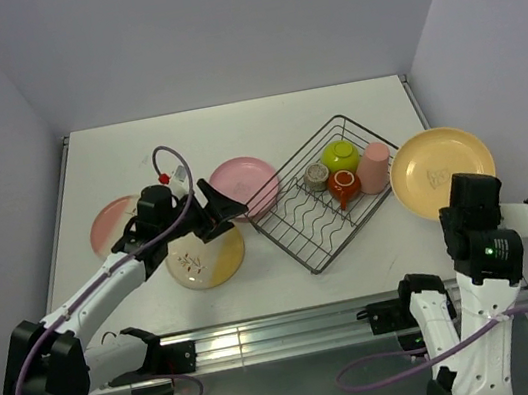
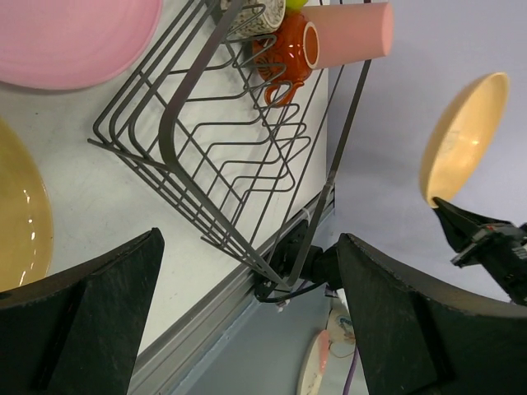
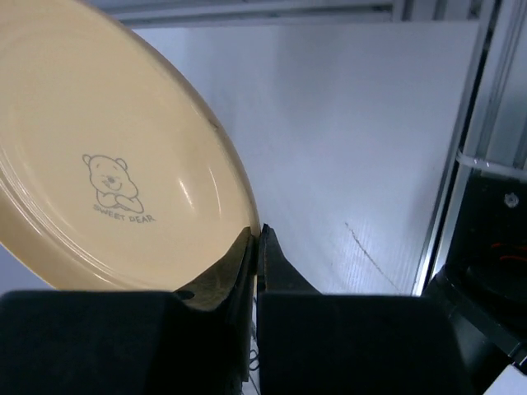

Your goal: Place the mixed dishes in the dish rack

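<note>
The black wire dish rack (image 1: 299, 214) sits mid-table and holds a lime-green bowl (image 1: 340, 155), a salmon cup (image 1: 375, 167), a red-brown mug (image 1: 343, 187) and a small grey cup (image 1: 317, 177). My right gripper (image 1: 452, 214) is shut on the rim of a cream-yellow plate (image 1: 442, 168) with a bear drawing (image 3: 107, 164), held lifted to the right of the rack. My left gripper (image 1: 228, 208) is open and empty, between a pink plate (image 1: 244, 182) and the twig-patterned plate (image 1: 205, 258), just left of the rack (image 2: 222, 156).
A second pink plate (image 1: 107, 227) lies at the far left, partly under my left arm. The aluminium rail (image 1: 267, 337) runs along the table's near edge. Walls close in the table on the left, back and right.
</note>
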